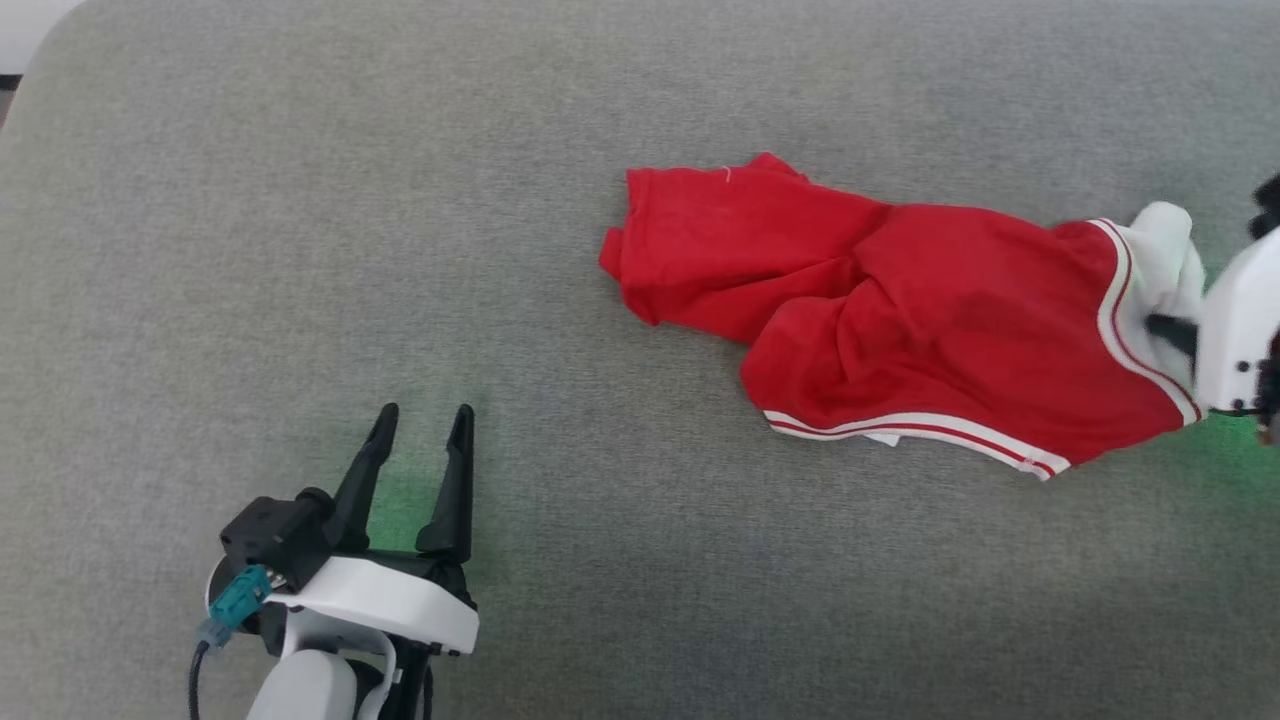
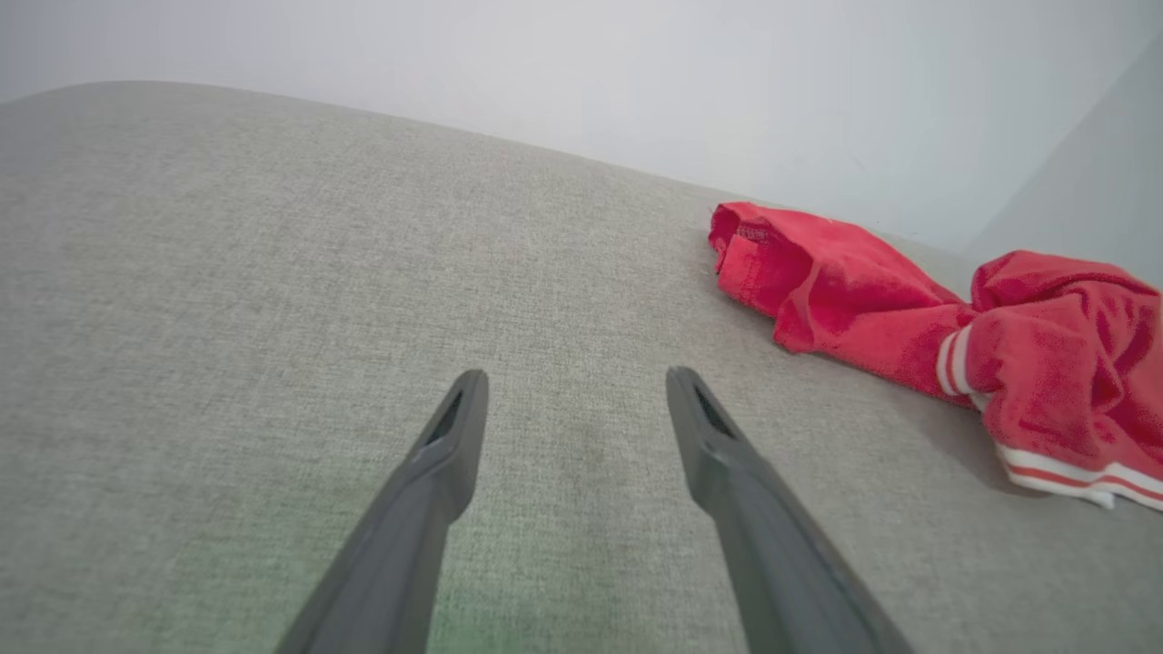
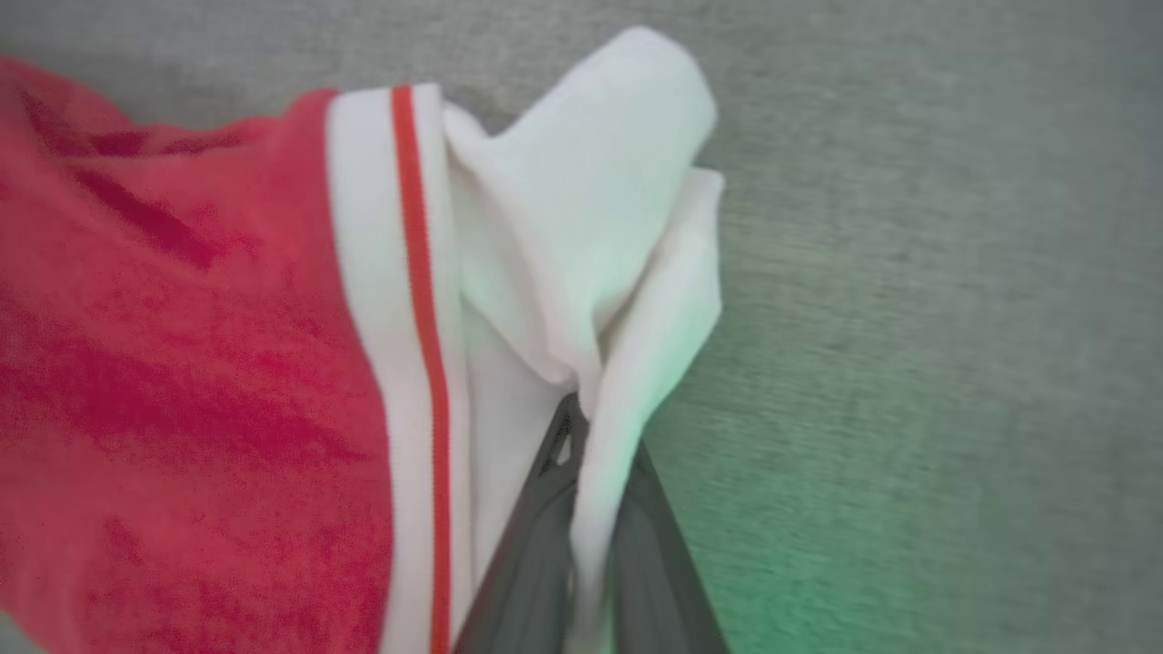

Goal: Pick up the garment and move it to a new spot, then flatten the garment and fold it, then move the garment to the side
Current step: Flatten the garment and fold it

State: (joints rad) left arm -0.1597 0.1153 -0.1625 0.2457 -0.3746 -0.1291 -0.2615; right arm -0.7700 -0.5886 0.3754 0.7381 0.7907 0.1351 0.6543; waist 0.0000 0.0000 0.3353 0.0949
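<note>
The garment (image 1: 900, 310), a red shirt with white sleeves and red-and-white striped trim, lies crumpled on the grey cloth surface (image 1: 300, 250) at centre right. My right gripper (image 1: 1165, 330) sits at the right edge, shut on the garment's white sleeve (image 3: 591, 254); in the right wrist view the two dark fingers (image 3: 536, 536) pinch a fold of white cloth. My left gripper (image 1: 425, 420) stands open at the lower left, well apart from the garment (image 2: 909, 318), with nothing between its fingers (image 2: 445, 454).
The grey cloth surface spreads widely to the left and front of the garment. Its rounded far left corner (image 1: 60, 40) meets a pale wall (image 2: 636, 82). A green glow falls on the cloth under each gripper.
</note>
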